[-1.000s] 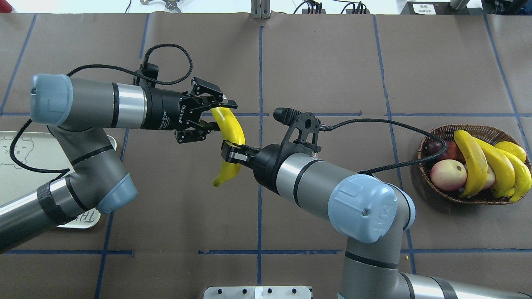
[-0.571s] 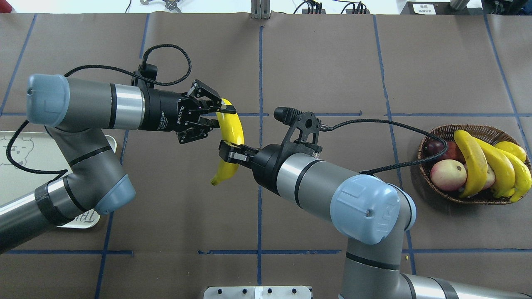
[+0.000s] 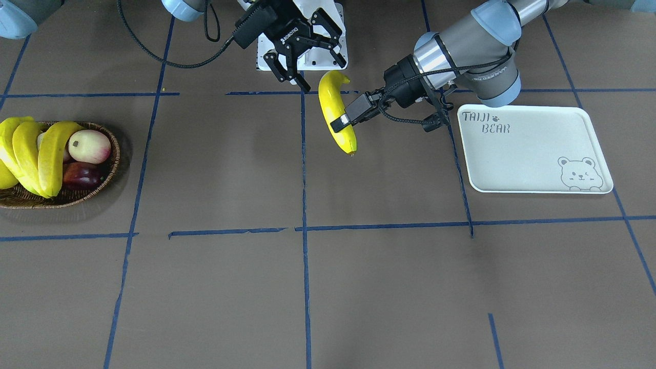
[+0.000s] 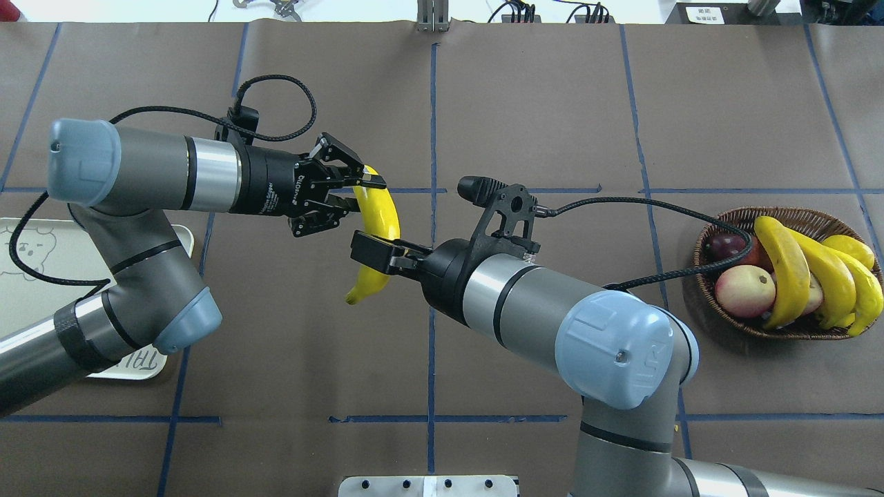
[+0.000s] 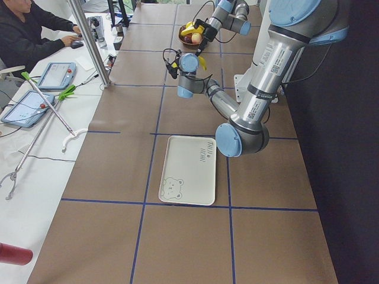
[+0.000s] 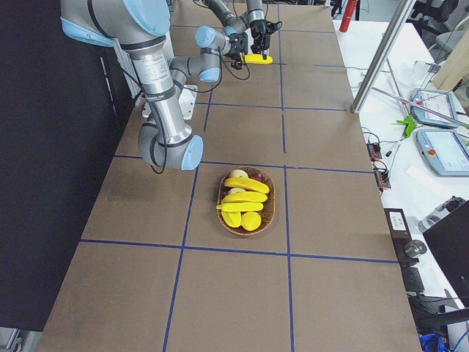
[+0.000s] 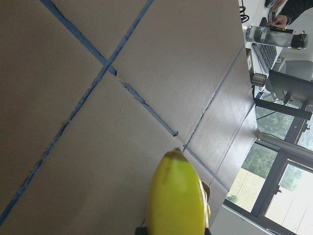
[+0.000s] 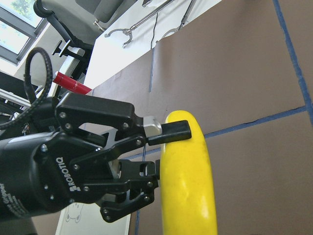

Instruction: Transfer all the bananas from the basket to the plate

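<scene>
While midair, banana point(image 3: 333, 102) curved, bright yel.

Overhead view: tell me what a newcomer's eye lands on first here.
A bright yellow banana hangs above the middle of the table, the left gripper shut on its far end and the right gripper open by its near half. At the right edge a wicker basket holds three more bananas among other fruit; the white plate at the left has none yet.
</scene>
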